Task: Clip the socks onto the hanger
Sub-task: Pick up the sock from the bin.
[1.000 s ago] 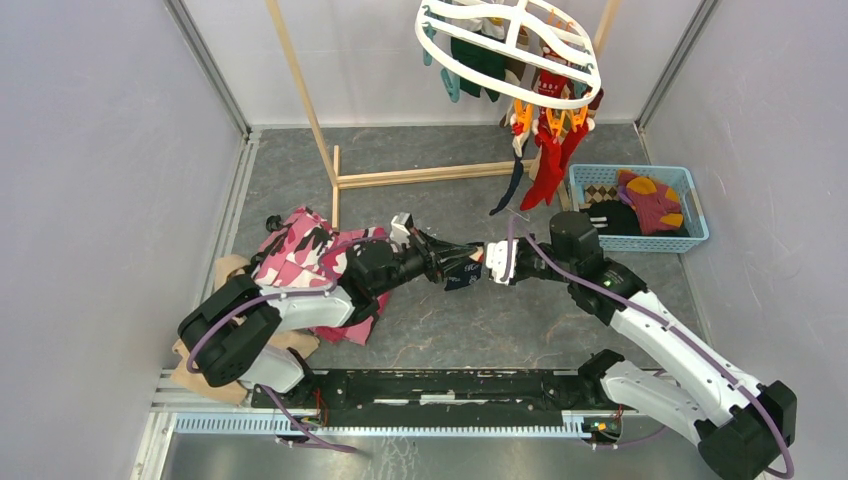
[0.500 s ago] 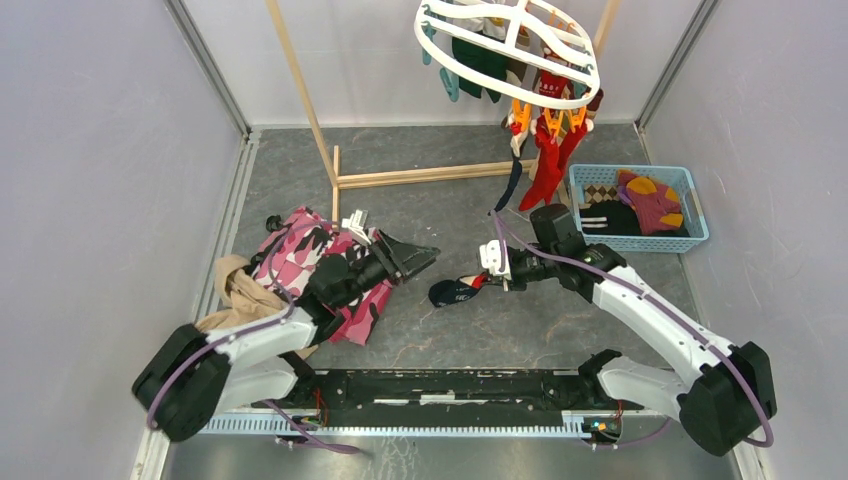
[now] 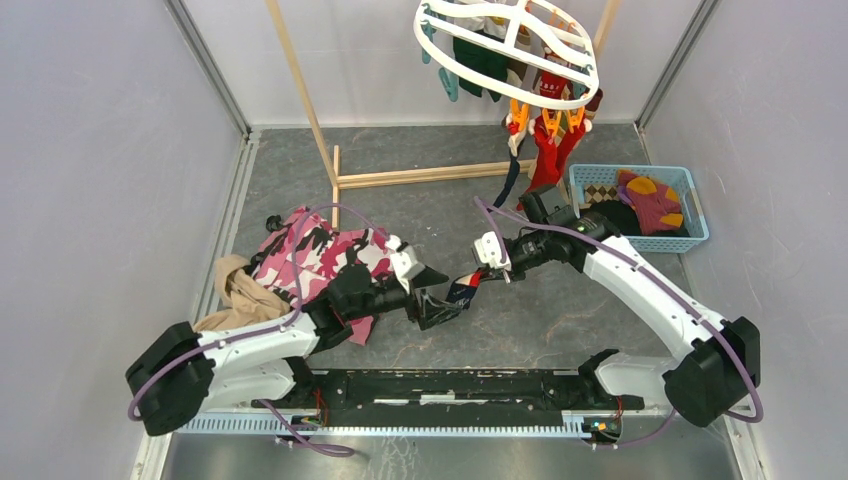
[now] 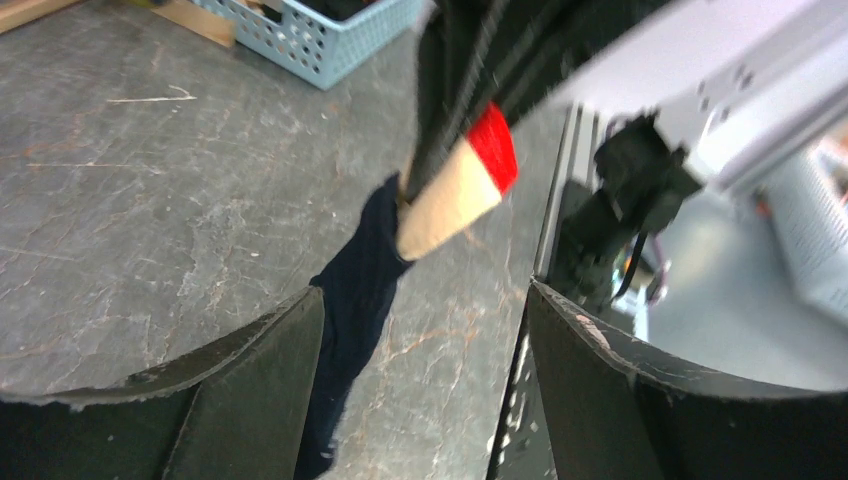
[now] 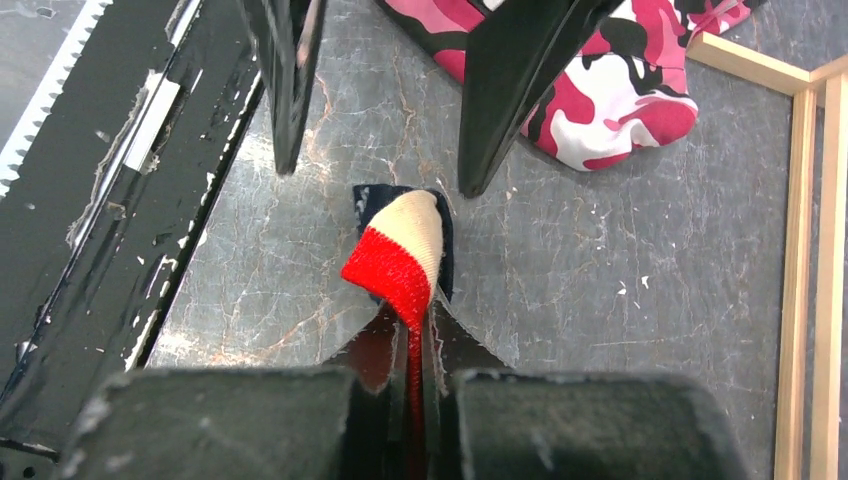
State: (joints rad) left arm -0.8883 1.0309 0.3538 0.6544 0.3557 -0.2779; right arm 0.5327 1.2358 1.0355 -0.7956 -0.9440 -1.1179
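Your right gripper, clamped shut, dangles the navy fabric sock with red-and-cream tip well below the white oval plastic hanger; your left gripper gapes empty astride it, probably to stretch it.

A lab robot cell: pale walls and aluminium posts box in the grey desk, with a mounting rail at its near edge.
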